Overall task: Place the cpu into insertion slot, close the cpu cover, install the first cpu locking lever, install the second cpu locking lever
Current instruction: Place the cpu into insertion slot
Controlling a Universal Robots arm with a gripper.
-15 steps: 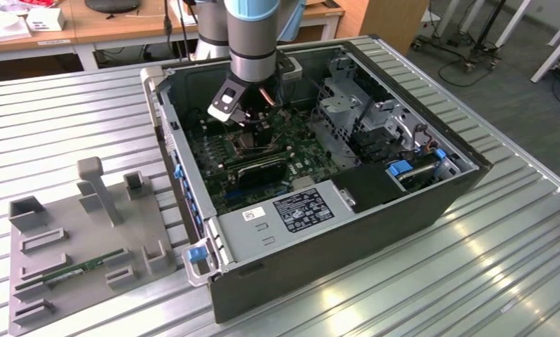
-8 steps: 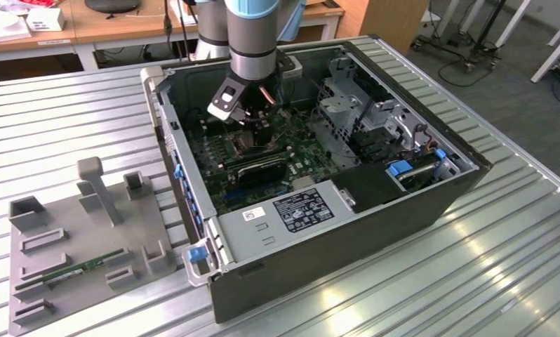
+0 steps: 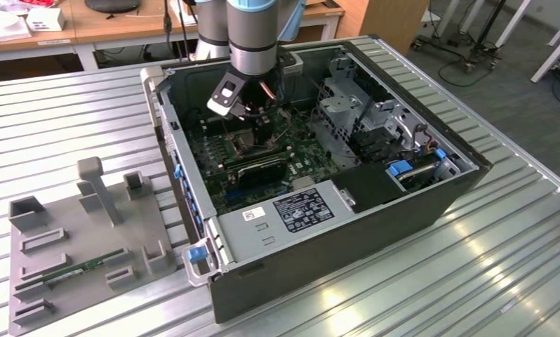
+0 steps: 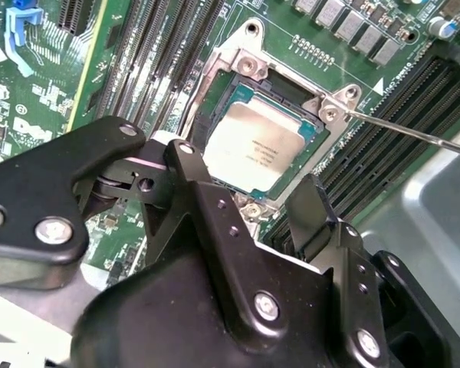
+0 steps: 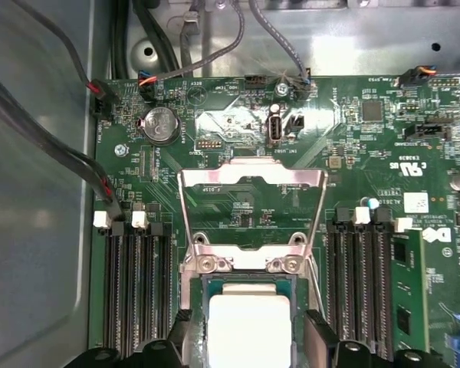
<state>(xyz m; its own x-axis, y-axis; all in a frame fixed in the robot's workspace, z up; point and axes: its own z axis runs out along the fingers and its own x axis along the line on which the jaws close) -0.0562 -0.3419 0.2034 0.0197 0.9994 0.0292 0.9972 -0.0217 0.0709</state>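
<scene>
Claw stands spread astride the chip in its socket, cover open; the chip should, I judge, settle flat and square.

A large black-and-white label with rows of fine print lay on the power supply at the case's near side in the exterior view. A small white sticker sat just beside it, toward the exterior view's left. In the second wrist view, the cpu bore faint lines of lettering on its metal face. A white triangle mark stood on the green circuit board near the socket's corner. In the first wrist view, white lettering ran across the board, which also held a white printed sticker. The cpu cover carried small stamped characters.
</scene>
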